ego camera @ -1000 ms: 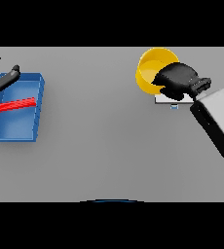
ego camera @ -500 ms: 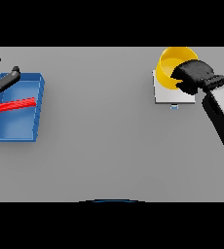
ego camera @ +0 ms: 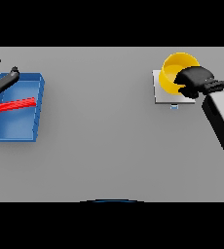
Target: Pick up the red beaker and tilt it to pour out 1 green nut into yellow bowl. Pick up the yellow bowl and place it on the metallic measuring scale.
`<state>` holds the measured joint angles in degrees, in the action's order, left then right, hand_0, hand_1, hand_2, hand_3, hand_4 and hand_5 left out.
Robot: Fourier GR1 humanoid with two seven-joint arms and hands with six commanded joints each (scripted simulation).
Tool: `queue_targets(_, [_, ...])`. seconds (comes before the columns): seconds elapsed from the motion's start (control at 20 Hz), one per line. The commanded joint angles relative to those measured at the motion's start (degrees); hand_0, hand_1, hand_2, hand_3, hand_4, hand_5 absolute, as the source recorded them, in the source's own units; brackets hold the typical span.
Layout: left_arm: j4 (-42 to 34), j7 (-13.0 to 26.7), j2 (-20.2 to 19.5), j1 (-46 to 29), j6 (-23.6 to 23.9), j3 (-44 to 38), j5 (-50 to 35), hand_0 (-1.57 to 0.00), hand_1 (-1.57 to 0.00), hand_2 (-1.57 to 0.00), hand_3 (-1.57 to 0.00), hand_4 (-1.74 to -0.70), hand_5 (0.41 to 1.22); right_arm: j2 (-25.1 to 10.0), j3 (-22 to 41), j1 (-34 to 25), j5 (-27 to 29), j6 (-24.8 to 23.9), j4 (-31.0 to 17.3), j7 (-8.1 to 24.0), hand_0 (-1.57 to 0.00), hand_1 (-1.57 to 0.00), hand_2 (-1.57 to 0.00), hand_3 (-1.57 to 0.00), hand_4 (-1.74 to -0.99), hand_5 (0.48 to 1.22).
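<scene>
The yellow bowl (ego camera: 175, 73) is over the metallic measuring scale (ego camera: 163, 93) at the table's far right, tilted a little. My right hand (ego camera: 196, 81) is curled over the bowl's right rim and grips it. Whether the bowl rests on the scale or hangs just above it cannot be told. The red beaker (ego camera: 15, 104) lies on its side in the blue tray (ego camera: 36, 111) at the far left. Above the tray's far left corner my left hand (ego camera: 0, 81) hovers with fingers spread, holding nothing. No green nut can be seen.
The blue tray sits near the table's left edge. A small blue mark (ego camera: 174, 106) shows at the front of the scale.
My right hand has carried the yellow bowl rightward, and the bowl now covers less of the scale. The left hand and the beaker have not moved.
</scene>
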<state>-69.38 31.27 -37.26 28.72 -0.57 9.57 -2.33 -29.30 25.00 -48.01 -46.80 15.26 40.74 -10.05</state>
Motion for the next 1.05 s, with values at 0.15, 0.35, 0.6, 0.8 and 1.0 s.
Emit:
queue_targets(0.15, [-0.08,-0.46,0.2,-0.32,0.38,0.36,0.49,0.0,0.0,0.0,0.0,-0.84,0.779,0.37,-0.21,-0.58,0.48,0.26,-1.34,-0.78,-1.57,-1.5,-1.44,-1.25,-1.741,1.221])
queue_targets(0.35, [0.39,-0.72,-0.1,-0.14,-0.01,0.11,0.36,0.0,0.0,0.0,0.0,-0.83,0.771,0.85,-1.56,-0.52,2.07,1.39,-1.56,0.65,-1.15,-0.96,-0.85,-0.69,-1.559,1.014])
queue_targets(0.6, [0.42,-0.08,0.15,0.89,-0.08,0.02,0.11,0.0,0.0,0.0,0.0,-0.83,0.754,0.66,-2.12,-0.66,3.25,3.92,-1.0,1.2,-0.39,-0.38,-0.3,-0.26,-1.476,0.847])
queue_targets(0.8, [-1.11,-0.22,0.32,-0.34,0.21,0.21,-0.18,0.0,0.0,0.0,0.0,-0.84,0.753,0.82,-0.9,-0.7,2.37,5.12,-0.79,1.65,-0.16,-0.16,-0.12,-0.1,-1.422,0.811])
queue_targets(1.0, [-0.06,-0.28,0.29,0.1,0.13,0.27,0.22,0.0,0.0,0.0,0.0,-0.83,0.76,0.71,-0.92,-0.66,2.26,5.62,-0.91,2.88,-0.06,-0.06,-0.05,-0.04,-1.39,0.779])
